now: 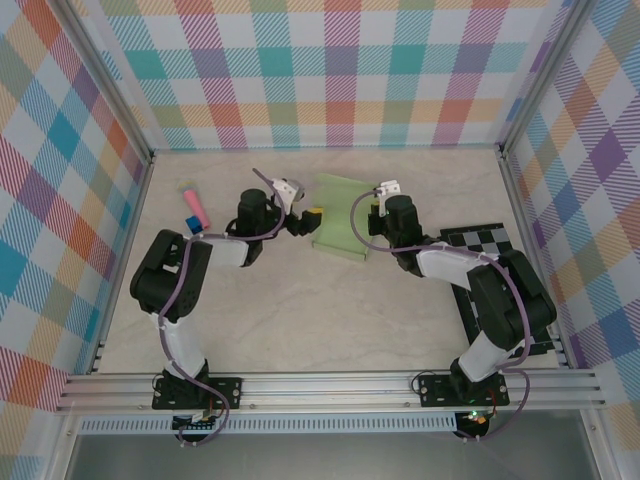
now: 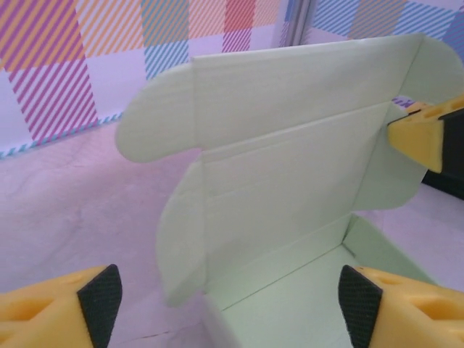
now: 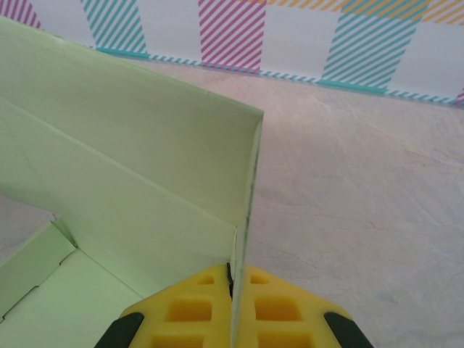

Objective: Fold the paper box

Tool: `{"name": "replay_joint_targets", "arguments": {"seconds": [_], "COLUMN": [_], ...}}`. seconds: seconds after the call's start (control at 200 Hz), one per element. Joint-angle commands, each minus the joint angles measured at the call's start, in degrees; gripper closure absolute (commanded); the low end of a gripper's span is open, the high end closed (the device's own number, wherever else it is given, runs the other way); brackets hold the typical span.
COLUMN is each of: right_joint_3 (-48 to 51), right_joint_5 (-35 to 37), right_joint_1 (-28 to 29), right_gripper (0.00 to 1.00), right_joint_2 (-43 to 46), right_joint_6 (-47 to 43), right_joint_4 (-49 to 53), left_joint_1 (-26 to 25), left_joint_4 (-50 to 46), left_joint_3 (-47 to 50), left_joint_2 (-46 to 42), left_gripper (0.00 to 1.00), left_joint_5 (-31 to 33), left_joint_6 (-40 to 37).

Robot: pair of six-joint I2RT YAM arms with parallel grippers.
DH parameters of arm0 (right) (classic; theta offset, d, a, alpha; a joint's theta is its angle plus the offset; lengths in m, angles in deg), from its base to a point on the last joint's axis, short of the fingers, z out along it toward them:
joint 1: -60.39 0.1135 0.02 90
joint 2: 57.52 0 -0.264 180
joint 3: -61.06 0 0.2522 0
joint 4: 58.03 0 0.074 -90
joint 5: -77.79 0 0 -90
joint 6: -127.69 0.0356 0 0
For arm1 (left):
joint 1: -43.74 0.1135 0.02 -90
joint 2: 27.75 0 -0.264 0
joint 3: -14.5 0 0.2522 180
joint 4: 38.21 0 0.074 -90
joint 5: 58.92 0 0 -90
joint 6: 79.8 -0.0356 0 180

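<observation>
Paper box (image 1: 340, 225) at centre of surface (image 1: 300, 320), half formed, lid (image 2: 304, 87) upright. Right gripper (image 3: 233, 293) jaws pinch side wall (image 3: 243, 188), likely steadying it. Left gripper (image 2: 228, 293) jaws spread wide, facing lid.

I'm looking at a pale beige, marble-patterned table (image 1: 300, 330) carrying everything. The paper box (image 1: 343, 228) is sitting on it, light green and half-formed, its base lying flat on the surface and its back panel and flaps standing up. It's lying between the left gripper (image 1: 308, 220) and the right gripper (image 1: 377, 200). A small pink-and-blue stick (image 1: 193, 207) is lying flat, well off to the left of the left gripper and apart from the box. A black-and-white checkered board (image 1: 485, 240) is lying flat to the right of the right gripper, running partly under that arm.
</observation>
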Motion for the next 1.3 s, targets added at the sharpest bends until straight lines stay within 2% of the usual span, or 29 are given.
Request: {"name": "replay_joint_targets", "arguments": {"seconds": [0.0,0.045,0.25,0.39,0.455,0.59,0.72,0.78,0.865,1.015,1.09,1.195,1.295], "right_joint_3": [0.86,0.83,0.71,0.86,1.12,1.46,2.44,2.88,4.12,4.48,4.24,3.73,3.23], "right_joint_5": [-3.8,-4.5,-6.11,-6.14,-6.3,-6.28,-6.93,-7.7,-8.42,-9.09,-9.04,-8.85,-8.47], "right_joint_1": [-0.43,-0.73,-1.29,-1.41,-1.41,-1.49,-1.79,-1.93,-2.02,-2.0,-2.11,-2.11,-2.15], "right_gripper": [1.0,1.0,1.0,1.0,1.0,1.0,1.0,1.0,1.0,1.0,1.0,1.0,1.0], "right_joint_2": [1.36,1.21,1.39,1.62,1.76,2.19,2.59,2.7,2.94,2.77,2.71,2.73,2.72], "right_joint_6": [-4.49,-4.45,-4.88,-4.74,-4.83,-5.54,-5.94,-6.18,-6.2,-6.2,-6.2,-6.2,-6.19], "right_joint_4": [-2.48,-2.6,-1.82,-1.55,-1.72,-1.71,-2.7,-3.42,-5.29,-5.73,-5.56,-5.07,-4.22], "left_joint_1": [1.02,1.11,1.12,1.29,1.37,1.46,2.73,2.78,2.76,2.75,2.61,2.14,1.56], "left_joint_4": [-0.82,0.15,1.0,2.62,4.6,6.56,10.04,8.62,5.84,5.88,6.85,7.5,7.57], "left_joint_3": [-4.03,-4.9,-6.83,-6.84,-6.83,-5.17,-2.01,-1.46,-2.46,-6.09,-7.68,-8.66,-8.64], "left_joint_2": [2.92,4.11,6.26,7.61,8.16,7.72,6.96,6.52,6.7,8.79,10.07,10.75,10.78], "left_gripper": [0.29,0.34,0.38,0.5,0.5,0.38,0.37,0.37,0.37,0.41,0.45,0.56,0.73], "left_joint_5": [-7.82,-8.8,-9.52,-8.57,-6.9,-3.25,-2.69,-3.57,-4.5,-5.98,-6.55,-7.37,-7.18], "left_joint_6": [-4.63,-4.24,-3.49,-3.07,-2.01,-1.63,-1.36,-3.86,-5.77,-4.18,-2.78,-1.6,-1.26]}}
